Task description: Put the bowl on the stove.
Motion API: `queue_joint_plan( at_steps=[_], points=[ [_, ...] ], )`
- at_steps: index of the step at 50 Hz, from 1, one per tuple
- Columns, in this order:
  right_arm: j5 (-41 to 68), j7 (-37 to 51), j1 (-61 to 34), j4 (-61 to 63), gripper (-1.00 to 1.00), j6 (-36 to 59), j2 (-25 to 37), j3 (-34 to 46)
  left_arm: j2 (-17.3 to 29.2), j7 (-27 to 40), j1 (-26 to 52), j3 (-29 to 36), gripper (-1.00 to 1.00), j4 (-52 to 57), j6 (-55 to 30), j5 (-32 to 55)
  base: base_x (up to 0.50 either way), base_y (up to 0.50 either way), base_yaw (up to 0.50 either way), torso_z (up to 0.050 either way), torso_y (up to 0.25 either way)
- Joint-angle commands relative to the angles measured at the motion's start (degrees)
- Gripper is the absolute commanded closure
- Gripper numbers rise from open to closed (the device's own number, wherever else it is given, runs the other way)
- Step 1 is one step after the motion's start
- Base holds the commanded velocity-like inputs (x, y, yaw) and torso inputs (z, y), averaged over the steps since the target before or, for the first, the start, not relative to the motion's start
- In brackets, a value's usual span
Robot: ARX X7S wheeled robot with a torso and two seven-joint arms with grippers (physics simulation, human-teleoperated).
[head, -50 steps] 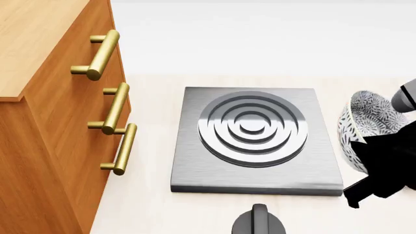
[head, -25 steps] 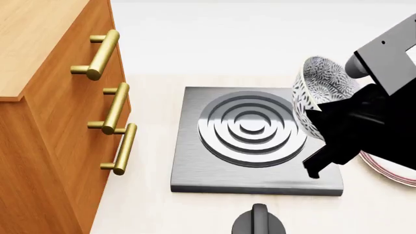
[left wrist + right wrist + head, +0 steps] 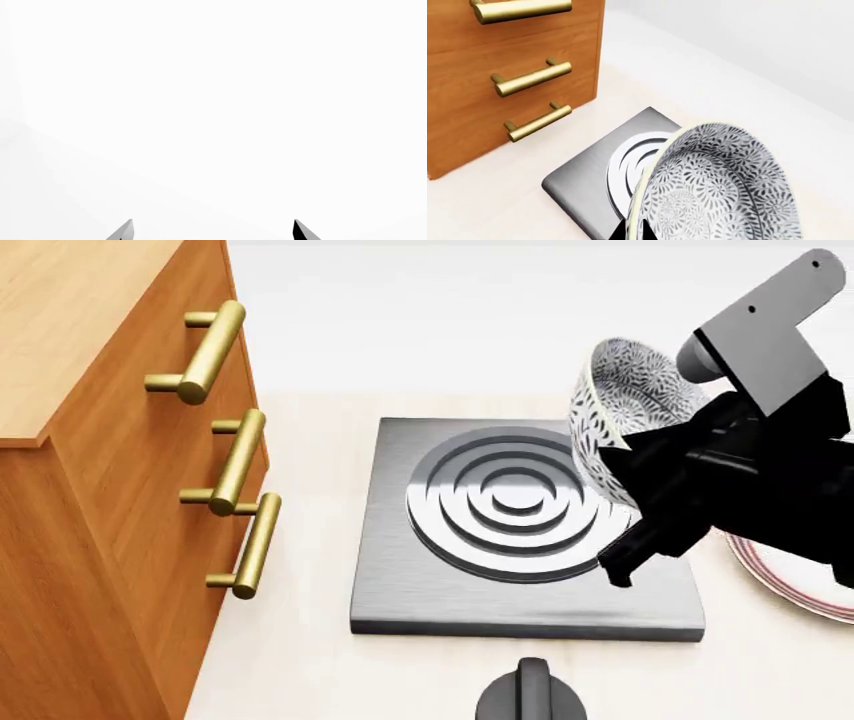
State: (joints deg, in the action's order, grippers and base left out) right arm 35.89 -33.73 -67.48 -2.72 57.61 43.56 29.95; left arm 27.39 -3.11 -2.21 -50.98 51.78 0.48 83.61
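Now carry step: right gripper (image 3: 638, 502) fingers clamp tilted bowl (image 3: 617, 415) above stove (image 3: 527, 530) right edge; next, centre, level, lower. Left fingers apart.

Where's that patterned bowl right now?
In the head view the bowl is held tilted in the right gripper, above the right edge of the stove, with a red-ringed plate further right.
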Motion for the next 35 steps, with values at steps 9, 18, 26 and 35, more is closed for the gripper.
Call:
queue_joint_plan(
  at_steps=[9, 18, 26, 35],
  points=[
    [-11.58, -11.0, -12.41, -32.75, 1.0, -17.6, -15.16, 10.18, -0.23, -0.25, -0.14, -0.04, -1.0, -0.07, 0.11, -0.11, 0.0, 0.0, 0.0, 0.0, 0.001],
    [-16.67, -15.77, -20.89, -62.94, 1.0, -32.89, -26.29, 12.73, -0.07, -0.11, -0.11, -0.03, -1.0, -0.03, 0.11, -0.05, 0.0, 0.0, 0.0, 0.0, 0.0],
    [-21.69, -15.47, -22.42, -72.25, 1.0, -35.97, -31.35, 9.36, 0.04, 0.2, -0.16, 0.17, -1.0, -0.32, 0.04, 0.5, 0.0, 0.0, 0.0, 0.0, 0.001],
    [-30.13, -15.1, -21.67, -72.27, 1.0, -32.43, -34.34, 1.57, 0.18, 0.31, -0.21, 0.1, -1.0, -0.34, 0.08, 0.86, 0.0, 0.0, 0.0, 0.0, 0.0]
  ],
)
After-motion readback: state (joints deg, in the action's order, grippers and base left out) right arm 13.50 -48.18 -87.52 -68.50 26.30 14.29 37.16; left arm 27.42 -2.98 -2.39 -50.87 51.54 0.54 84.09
